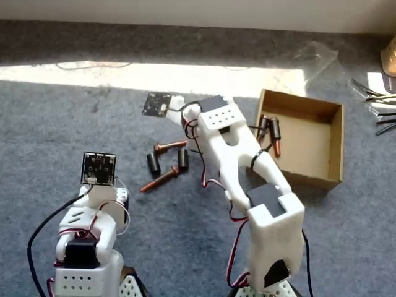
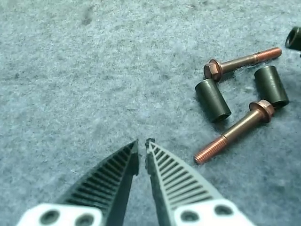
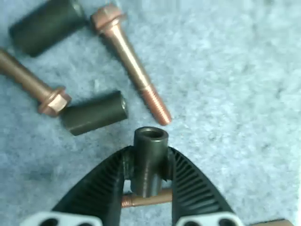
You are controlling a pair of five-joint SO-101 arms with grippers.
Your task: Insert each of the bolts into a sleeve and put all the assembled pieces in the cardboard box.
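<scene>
Grip of right gripper (image 3: 149,153): fingers clamped on a dark held sleeve (image 3: 150,160), which stands between them with its open bore showing at the tip. A copper shank (image 3: 146,200) lies crosswise between the fingers behind it.
Grip of left gripper (image 2: 142,143): fingers drawn in to a thin slit, tips all but touching, nothing between them.
Place of left gripper: over bare carpet (image 2: 70,70), near the loose parts but apart from them.
Loose bolts: three, copper-coloured, flat on the carpet. They are the far bolt (image 1: 170,146), the near bolt (image 1: 159,179) and one under the right gripper.
Loose sleeves: two, dark, lying between the far and near bolts. The first sleeve (image 1: 153,162) sits just beside the far bolt's head; the second sleeve (image 1: 183,158) lies by the near bolt's head.
Cardboard box (image 1: 339,145): open-topped, on the carpet just beside the right arm.
Pieces in the box: two boxed sleeves (image 1: 263,127) side by side near the wall closest to the arm, with a copper end (image 1: 278,148) sticking out of one.
Pose of right arm (image 1: 235,154): stretched well forward from its base, past the box's near corner, with its wrist above the far side of the loose parts.
Pose of left arm (image 1: 86,235): folded close to its base, wrist tipped down toward the carpet, short of the near bolt.
</scene>
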